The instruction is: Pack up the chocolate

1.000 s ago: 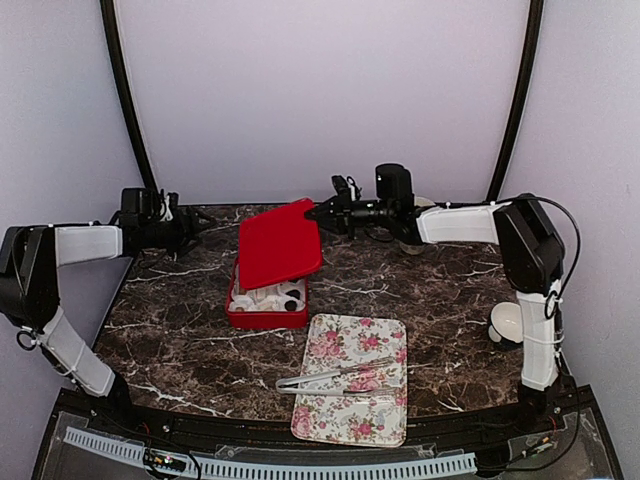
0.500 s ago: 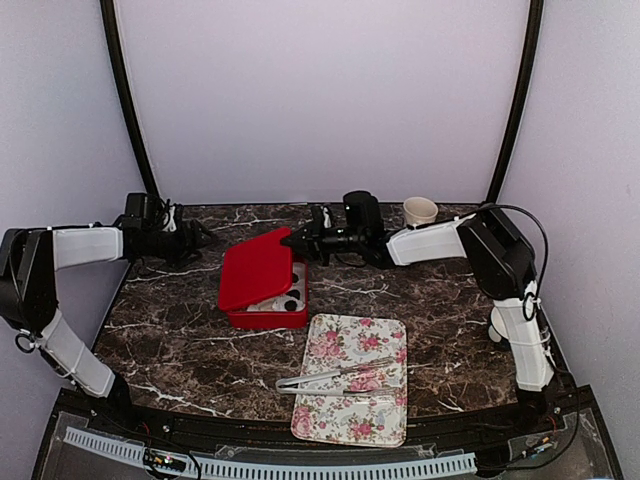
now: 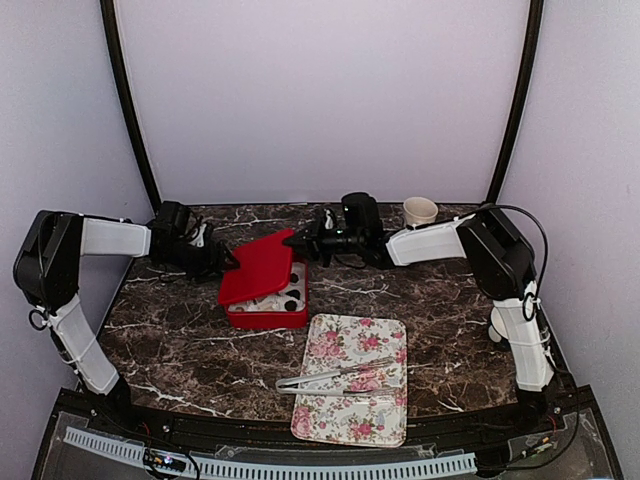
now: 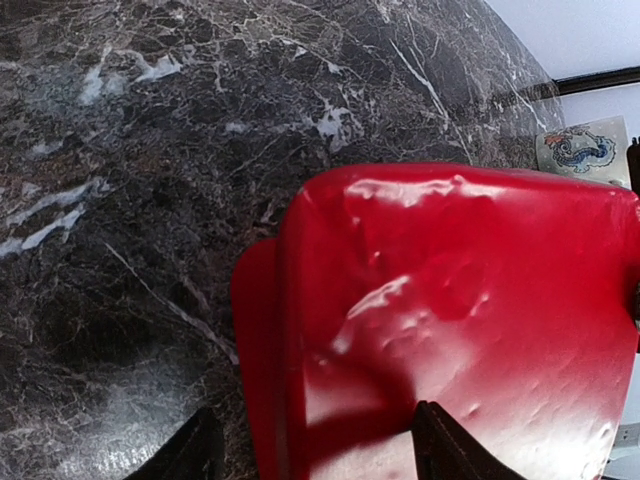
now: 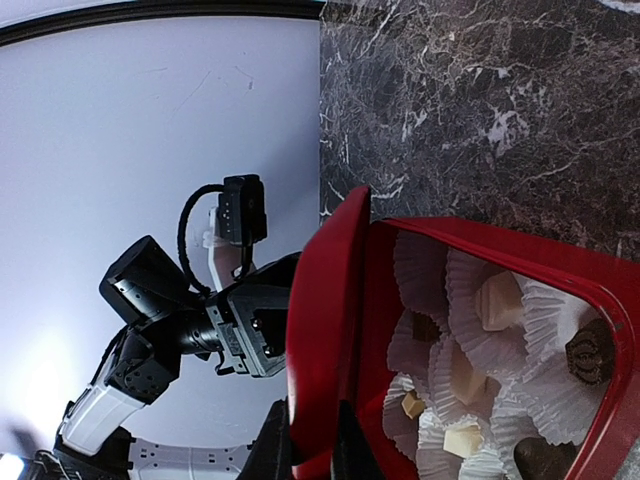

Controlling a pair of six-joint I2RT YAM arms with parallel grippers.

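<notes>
While the right claw [image 5: 312, 445] pinches the glossy red lid [image 4: 450, 300] tilted over brown and cream chocolate pieces [image 5: 497, 300], the left claw [image 4: 320, 452] gapes beside it, gripping nothing.

The top camera looks down from above and behind the arm bases, far enough back to take in the whole tabletop [image 3: 180, 340]. The left wrist camera looks past the left gripper [image 4: 320, 452] onto the red lid [image 4: 460, 320] — very near. The right wrist camera, rolled sideways, looks past the right gripper [image 5: 310, 450] along the lid's edge toward the left arm [image 5: 150, 300]. All three views share the lid.
</notes>
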